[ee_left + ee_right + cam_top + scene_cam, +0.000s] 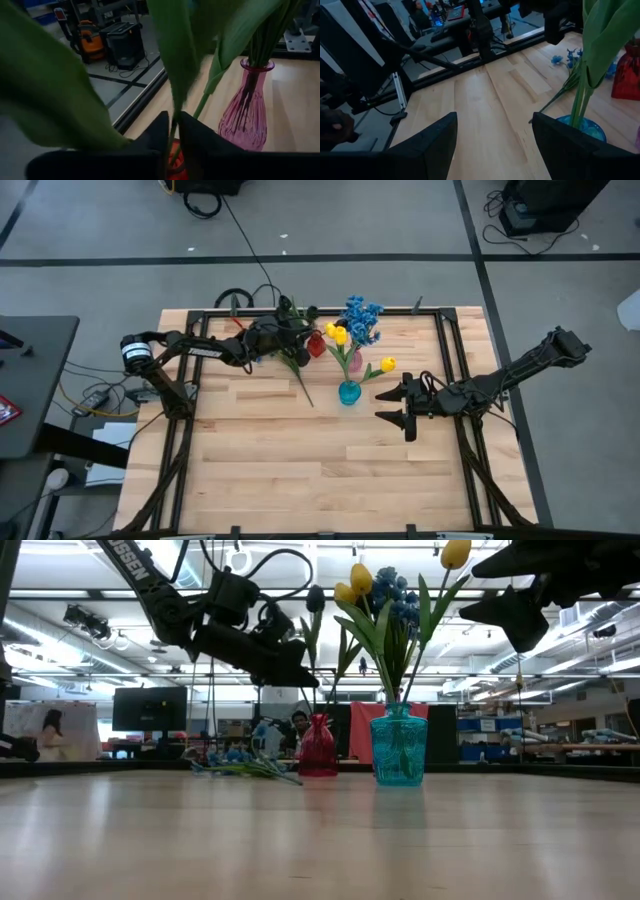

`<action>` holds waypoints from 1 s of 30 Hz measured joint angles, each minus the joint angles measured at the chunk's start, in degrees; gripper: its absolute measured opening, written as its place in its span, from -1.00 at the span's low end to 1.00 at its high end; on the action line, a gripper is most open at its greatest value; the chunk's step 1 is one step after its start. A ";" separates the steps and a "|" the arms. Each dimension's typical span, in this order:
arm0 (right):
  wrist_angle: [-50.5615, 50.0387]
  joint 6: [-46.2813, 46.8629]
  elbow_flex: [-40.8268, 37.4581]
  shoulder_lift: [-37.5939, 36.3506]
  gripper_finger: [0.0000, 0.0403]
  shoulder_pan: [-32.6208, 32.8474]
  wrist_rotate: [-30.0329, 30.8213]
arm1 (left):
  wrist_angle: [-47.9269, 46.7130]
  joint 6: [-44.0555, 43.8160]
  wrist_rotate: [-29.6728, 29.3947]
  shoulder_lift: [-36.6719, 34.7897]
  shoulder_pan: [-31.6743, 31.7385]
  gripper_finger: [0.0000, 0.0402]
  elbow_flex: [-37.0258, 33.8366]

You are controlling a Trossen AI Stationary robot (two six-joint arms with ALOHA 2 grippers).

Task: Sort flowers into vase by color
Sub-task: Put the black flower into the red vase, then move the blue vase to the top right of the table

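Note:
My left gripper [290, 338] hangs over the red vase [317, 745], shut on the stem of a dark-bloomed flower [315, 598]. Beside the red vase stands a pink vase [247, 110] with several green stems in it. In the teal vase [348, 392] are yellow flowers [338, 335]. The blue blossoms [362, 320] rise behind them, seemingly from the pink vase. A blue flower [240, 766] lies flat on the table, its stem [302, 383] pointing toward the near edge. My right gripper [405, 405] hovers open, right of the teal vase, with nothing between its fingers. My left gripper pinches the dark flower's green stem [172, 131] between its two fingers, which come nearly level from the table's left and lie across the stem. The flower stands upright, bloom above the fingers. Its lower stem runs down toward the red vase's mouth [175, 162].
Black metal rails [450, 350] frame the wooden table top. Bare wood [300, 470] stretches across the near half. Long green leaves [55, 95] fill much of the left wrist view. Beyond the table are monitors, shelving and a person far back [298, 722].

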 joint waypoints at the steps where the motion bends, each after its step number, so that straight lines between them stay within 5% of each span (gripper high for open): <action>1: 0.00 0.11 0.00 0.00 0.33 0.00 0.00 | -0.27 0.08 0.01 0.00 0.00 -0.71 0.00; 10: 0.00 0.19 0.00 0.00 0.33 0.00 0.00 | -1.14 1.70 1.55 0.00 0.00 -0.32 -0.02; 22: 1.33 -0.17 0.00 0.00 0.33 0.00 -0.03 | -11.49 3.25 2.96 -8.00 -0.08 -0.27 0.00; 30: 1.43 -0.83 0.00 -0.01 0.33 0.00 0.00 | -22.99 -6.20 16.93 -9.51 -1.82 -0.27 -0.65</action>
